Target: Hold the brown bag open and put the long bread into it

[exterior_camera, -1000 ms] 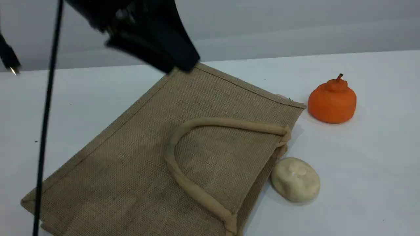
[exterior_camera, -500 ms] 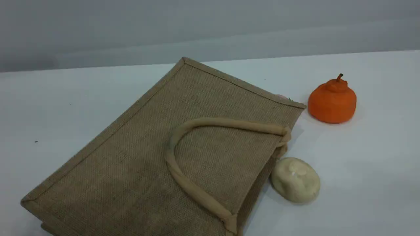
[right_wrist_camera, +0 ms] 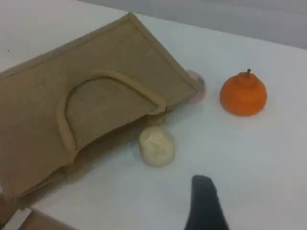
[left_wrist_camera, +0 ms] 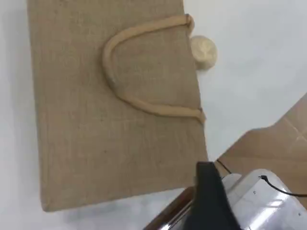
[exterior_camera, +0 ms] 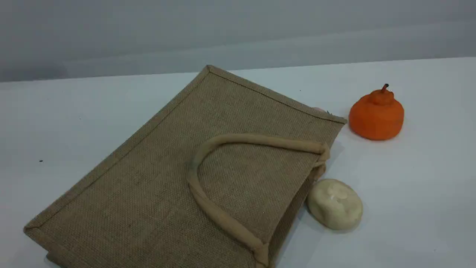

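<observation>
The brown bag (exterior_camera: 148, 186) lies flat, mouth at four o'clock; left gripper (left_wrist_camera: 207, 175) spread, right gripper (right_wrist_camera: 201, 186) unclear. Pinch the handle (exterior_camera: 260, 139), lift gently.

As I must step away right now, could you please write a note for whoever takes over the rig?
Grippers: left gripper is over the bag, jaws open, nothing in them. Only one fingertip of the right gripper shows, near the bun, so its jaws cannot be judged.
Things: the bag lies flat on the table, handle on top. The bread is in no view.
Done: nothing that shows.
Left: find the bread, hold the bag open, put the bread in.
</observation>
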{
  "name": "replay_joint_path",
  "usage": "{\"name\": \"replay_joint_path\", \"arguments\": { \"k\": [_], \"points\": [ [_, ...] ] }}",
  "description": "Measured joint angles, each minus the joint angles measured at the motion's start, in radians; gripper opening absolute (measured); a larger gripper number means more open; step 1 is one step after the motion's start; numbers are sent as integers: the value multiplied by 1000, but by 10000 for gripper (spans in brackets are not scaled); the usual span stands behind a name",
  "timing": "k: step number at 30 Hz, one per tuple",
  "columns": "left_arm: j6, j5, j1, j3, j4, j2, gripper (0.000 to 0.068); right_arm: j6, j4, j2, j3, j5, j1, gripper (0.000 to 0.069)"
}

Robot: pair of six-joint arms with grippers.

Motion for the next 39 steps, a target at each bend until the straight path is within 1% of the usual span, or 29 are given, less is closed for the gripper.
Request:
{"name": "replay_joint_path", "arguments": {
  "k": [2, 4, 7, 9, 12, 15, 18, 21, 29, 35, 37, 39],
  "points": [
    [-4, 0, 0, 60, -3, -72, 420, 0, 0, 0, 0, 0, 0, 405],
    [-29, 0, 0, 120, 3, -144, 420, 0, 0, 0, 0, 1, 0, 405],
    [-72, -5, 0, 218, 40, -262, 420, 0, 0, 0, 0, 1, 0, 405],
    [-99, -23, 0, 285, 91, -347, 420, 0, 0, 0, 0, 1, 0, 405],
    [-146, -85, 0, 387, 180, -481, 420, 0, 0, 0, 0, 1, 0, 405],
    [-188, -123, 0, 460, 255, -592, 420, 0, 0, 0, 0, 1, 0, 405],
    [-216, -126, 0, 500, 284, -667, 420, 0, 0, 0, 0, 1, 0, 405],
    [-237, -134, 1, 521, 318, -686, 420, 0, 0, 0, 0, 1, 0, 405],
    [-243, -135, 1, 606, 311, -685, 420, 0, 0, 0, 0, 1, 0, 405],
    [-243, -151, 1, 613, 311, -685, 420, 0, 0, 0, 0, 1, -1, 405],
    [-243, -149, 1, 613, 311, -685, 420, 0, 0, 0, 0, 1, -22, 405],
    [-243, -147, 1, 613, 309, -685, 420, 0, 0, 0, 0, 1, -65, 405]
  ]
}}
